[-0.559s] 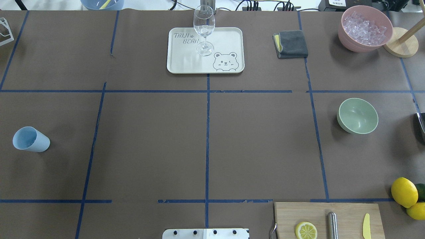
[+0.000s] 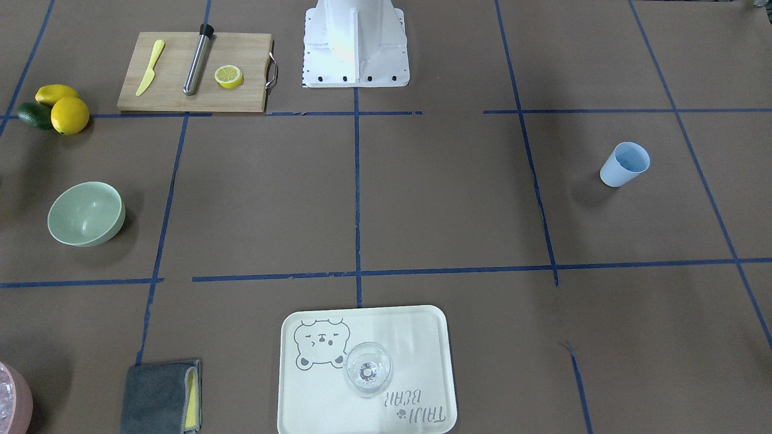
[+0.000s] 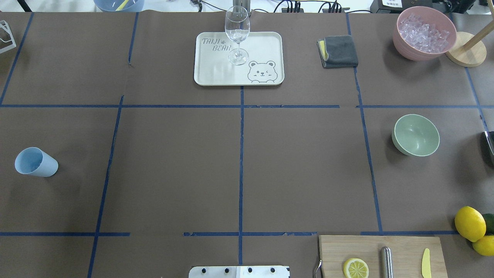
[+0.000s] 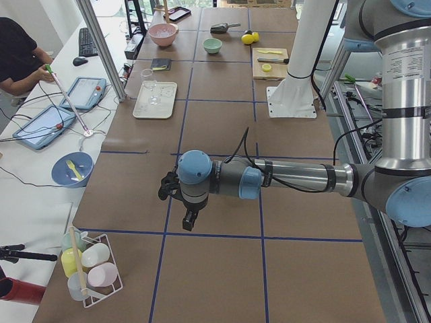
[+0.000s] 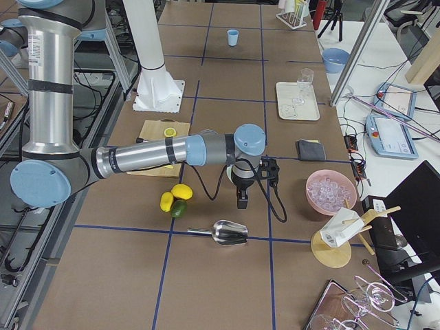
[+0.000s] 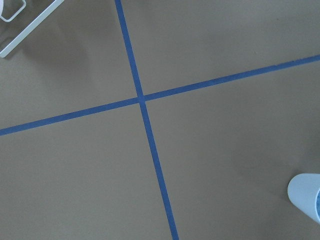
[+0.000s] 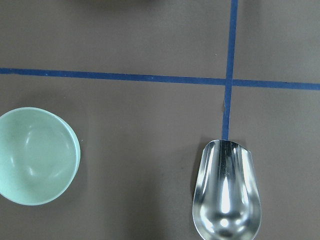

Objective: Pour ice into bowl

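Note:
The pale mint-green bowl (image 3: 415,135) stands empty on the right side of the table; it also shows in the front view (image 2: 86,214) and the right wrist view (image 7: 35,156). The ice (image 3: 423,31) is piled in a pink tub (image 3: 401,44) at the far right corner. My right gripper (image 5: 242,204) hangs above the table near the bowl and a metal scoop (image 7: 227,192); I cannot tell if it is open or shut. My left gripper (image 4: 188,225) hangs over the table's left end; I cannot tell its state either.
A blue cup (image 3: 35,162) stands at the left. A tray (image 3: 266,42) with a wine glass (image 3: 237,33) is at the back middle, a grey cloth (image 3: 339,51) beside it. A cutting board (image 3: 401,247) and lemons (image 3: 469,223) are at front right.

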Action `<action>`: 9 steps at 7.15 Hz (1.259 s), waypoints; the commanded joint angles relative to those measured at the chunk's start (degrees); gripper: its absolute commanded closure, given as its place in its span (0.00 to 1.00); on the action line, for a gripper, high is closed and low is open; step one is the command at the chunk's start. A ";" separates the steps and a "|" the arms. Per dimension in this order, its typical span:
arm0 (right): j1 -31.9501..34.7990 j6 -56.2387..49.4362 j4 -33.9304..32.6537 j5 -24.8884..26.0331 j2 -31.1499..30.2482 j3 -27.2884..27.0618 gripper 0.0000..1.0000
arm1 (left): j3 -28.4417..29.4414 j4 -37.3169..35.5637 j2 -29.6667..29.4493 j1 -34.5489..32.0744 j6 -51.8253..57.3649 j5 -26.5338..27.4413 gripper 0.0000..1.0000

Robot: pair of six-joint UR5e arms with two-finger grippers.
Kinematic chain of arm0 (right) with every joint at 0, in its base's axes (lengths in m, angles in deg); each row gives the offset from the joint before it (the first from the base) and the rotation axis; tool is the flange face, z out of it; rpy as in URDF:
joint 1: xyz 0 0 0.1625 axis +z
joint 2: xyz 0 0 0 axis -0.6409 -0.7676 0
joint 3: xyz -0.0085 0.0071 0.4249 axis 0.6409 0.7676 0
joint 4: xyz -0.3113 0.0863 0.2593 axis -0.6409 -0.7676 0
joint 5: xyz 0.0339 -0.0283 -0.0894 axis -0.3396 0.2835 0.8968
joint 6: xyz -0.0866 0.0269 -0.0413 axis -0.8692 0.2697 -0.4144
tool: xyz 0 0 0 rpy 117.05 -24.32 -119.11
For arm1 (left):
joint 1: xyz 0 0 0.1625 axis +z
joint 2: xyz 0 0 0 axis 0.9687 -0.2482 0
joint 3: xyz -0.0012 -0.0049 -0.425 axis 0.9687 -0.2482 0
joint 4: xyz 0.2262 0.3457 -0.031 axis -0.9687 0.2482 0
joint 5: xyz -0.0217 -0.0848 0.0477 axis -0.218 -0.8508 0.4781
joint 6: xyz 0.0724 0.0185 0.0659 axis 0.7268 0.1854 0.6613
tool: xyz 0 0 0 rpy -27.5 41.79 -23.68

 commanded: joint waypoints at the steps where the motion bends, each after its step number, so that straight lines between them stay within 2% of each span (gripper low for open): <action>1: -0.01 -0.31 0.03 -0.17 0.46 -0.34 0.00 | -0.87 0.82 0.27 0.06 0.23 0.40 0.00; 4: -0.01 -0.23 0.03 -0.08 0.55 -0.17 0.00 | -2.53 0.91 0.36 0.24 0.23 -0.21 0.00; 5: -0.09 -0.32 0.12 -0.08 0.55 -0.17 0.00 | -1.23 1.00 -0.34 0.24 0.14 -0.21 0.00; 7: -0.70 -0.05 2.92 -0.08 0.37 0.53 0.00 | -1.04 1.79 -0.34 0.24 0.67 -0.39 0.00; 9: -6.91 1.34 6.16 0.01 0.46 0.89 0.00 | -0.95 5.56 0.10 0.33 0.49 -2.30 0.00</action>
